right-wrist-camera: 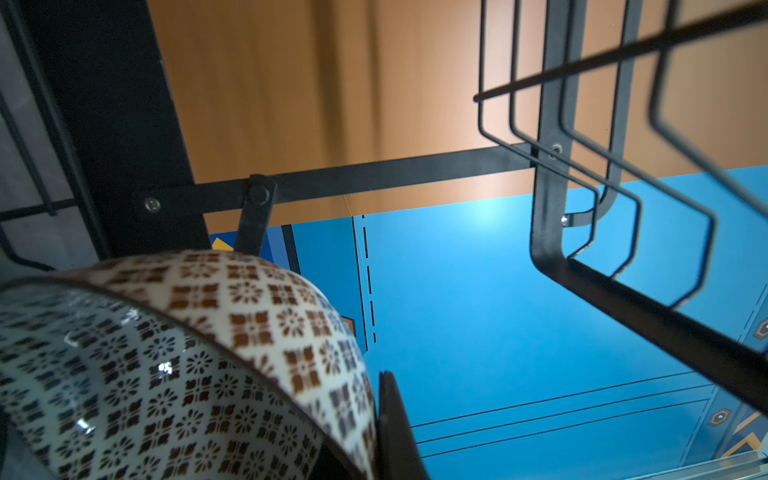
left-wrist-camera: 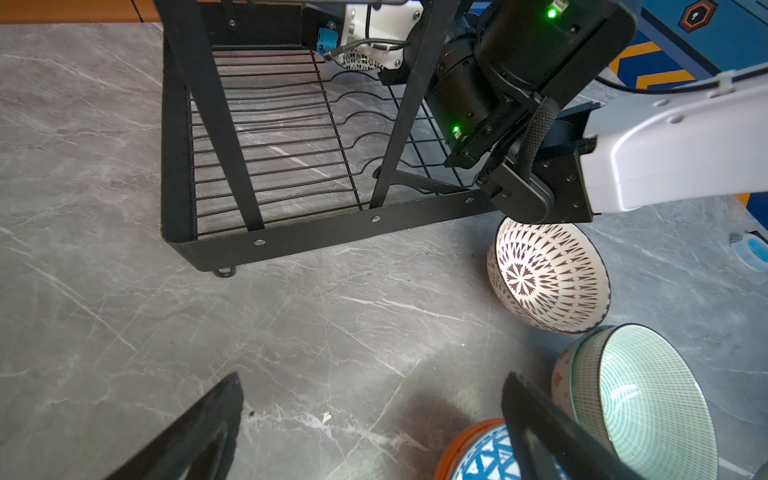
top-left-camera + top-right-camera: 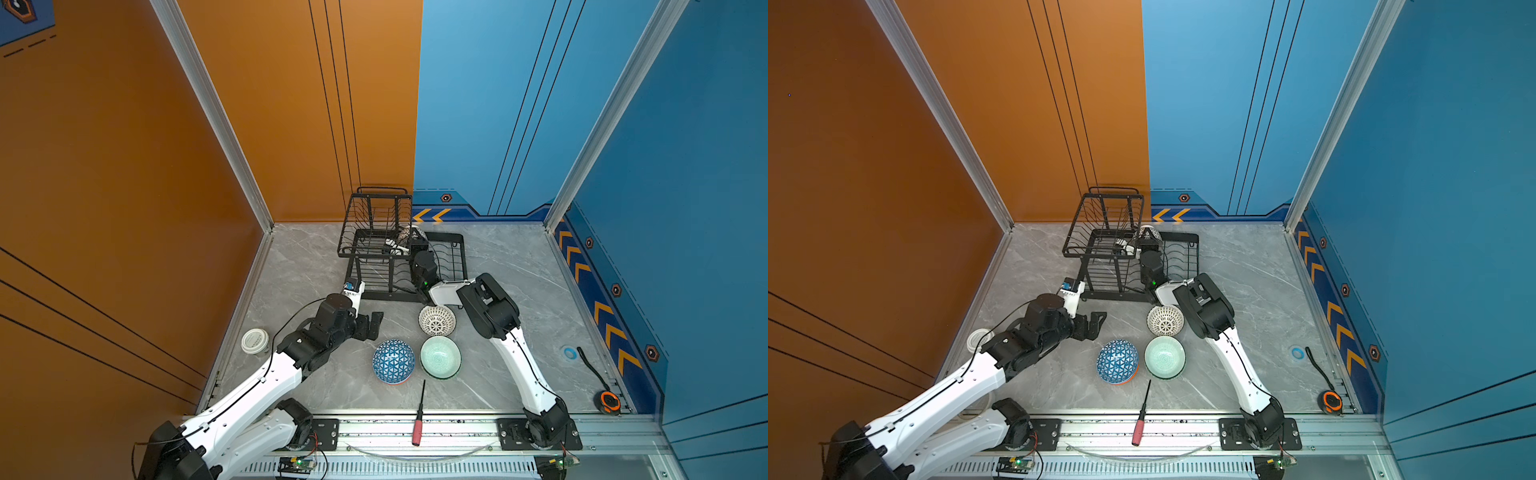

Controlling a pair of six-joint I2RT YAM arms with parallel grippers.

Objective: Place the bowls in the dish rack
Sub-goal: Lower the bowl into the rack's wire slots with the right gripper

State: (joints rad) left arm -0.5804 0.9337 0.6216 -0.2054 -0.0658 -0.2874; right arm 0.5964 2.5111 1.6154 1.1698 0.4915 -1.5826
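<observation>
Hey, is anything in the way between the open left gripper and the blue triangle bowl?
Nothing visible. Only bare table lies between the left gripper and the blue triangle bowl, which sits close beside it.

Bare table (image 3: pixel 299 270) left of the dish rack (image 3: pixel 386 296); wide bare stretch to its right too. Left hand (image 3: pixel 371 326), jaws wide, over clear marble near the rack's front rail. Upper basket (image 3: pixel 374 216) roofs the tray's left half. Right arm (image 3: pixel 446 291) crosses the rack's front right corner; right hand (image 3: pixel 403 243) pinches a brown-patterned bowl (image 1: pixel 166 374) among the slots. Lattice bowl (image 3: pixel 436 320), blue triangle bowl (image 3: pixel 393 360), mint bowl (image 3: pixel 440 356) crowd the front; screwdriver (image 3: pixel 419 415) on their near side.
</observation>
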